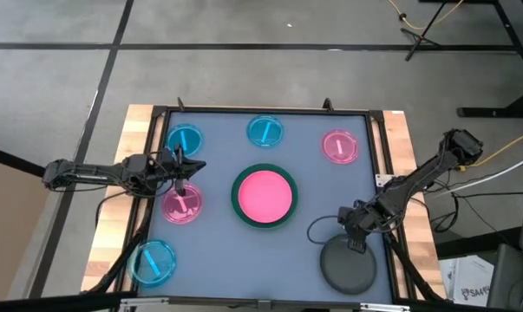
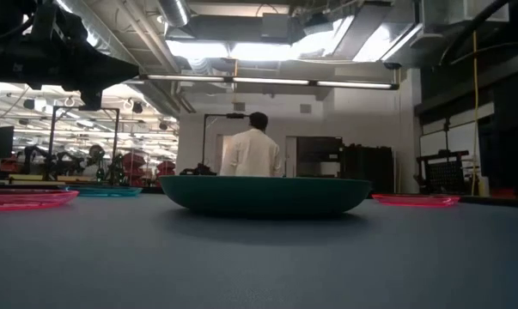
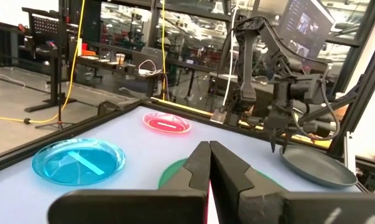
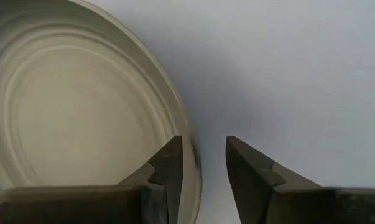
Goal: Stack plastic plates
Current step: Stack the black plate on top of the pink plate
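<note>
Right gripper (image 4: pixel 203 163), fingers parted and straddling the rim of the round dark grey plastic plate (image 1: pixel 348 265) near the tabletop's front right corner, looks poised to pinch and lift it (likely toward the hot-pink plate (image 1: pixel 264 195) nested in the dark green one (image 1: pixel 237 198) at centre). Left gripper (image 3: pixel 209 167), fingers pressed together, hovers over a small translucent pink plate (image 1: pixel 182 204) near the left edge.

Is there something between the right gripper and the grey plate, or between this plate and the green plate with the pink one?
Only a cable. The right gripper, open, straddles the rim of the grey plate. A loop of the right arm's black cable shows between it and the green plate holding the hot-pink plate.
</note>
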Controlling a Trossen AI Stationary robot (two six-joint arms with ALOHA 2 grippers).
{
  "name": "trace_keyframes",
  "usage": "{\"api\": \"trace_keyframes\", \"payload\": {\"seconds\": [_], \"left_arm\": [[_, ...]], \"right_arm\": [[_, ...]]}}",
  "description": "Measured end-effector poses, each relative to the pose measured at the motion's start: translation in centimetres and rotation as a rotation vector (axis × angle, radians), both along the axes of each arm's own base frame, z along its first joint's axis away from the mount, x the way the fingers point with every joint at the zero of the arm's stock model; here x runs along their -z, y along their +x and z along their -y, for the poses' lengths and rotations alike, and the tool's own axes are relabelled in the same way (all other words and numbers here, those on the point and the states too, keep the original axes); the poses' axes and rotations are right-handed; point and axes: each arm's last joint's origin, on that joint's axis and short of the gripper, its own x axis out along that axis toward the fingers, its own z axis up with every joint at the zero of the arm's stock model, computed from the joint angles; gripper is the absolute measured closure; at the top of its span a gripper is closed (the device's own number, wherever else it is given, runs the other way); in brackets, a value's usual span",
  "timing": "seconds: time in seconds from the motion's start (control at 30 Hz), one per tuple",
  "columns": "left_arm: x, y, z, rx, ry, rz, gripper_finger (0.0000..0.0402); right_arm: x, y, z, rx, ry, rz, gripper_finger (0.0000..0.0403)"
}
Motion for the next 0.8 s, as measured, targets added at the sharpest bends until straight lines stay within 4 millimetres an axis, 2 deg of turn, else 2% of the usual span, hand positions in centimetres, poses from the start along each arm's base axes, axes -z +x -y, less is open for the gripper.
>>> {"api": "trace_keyframes", "payload": {"seconds": [0.37,0.47,0.67,0.8], "left_arm": [[-0.2,0.0,0.0,-0.013,0.0,0.025,0.0401],[-0.4,0.0,0.0,-0.012,0.0,0.042,0.0401],[-0.4,-0.1,0.0,-0.012,0.0,0.045,0.0401],[-0.4,-0.1,0.0,-0.012,0.0,0.045,0.0401]], "right_arm": [[1.7,-0.2,0.2,-0.02,0.033,0.06,0.0294],[1.6,-0.1,0.1,-0.029,0.041,0.071,0.0314],[1.6,-0.1,0.1,-0.065,0.053,0.073,0.0393],[1.5,-0.1,0.0,-0.093,0.057,0.091,0.0383]]}}
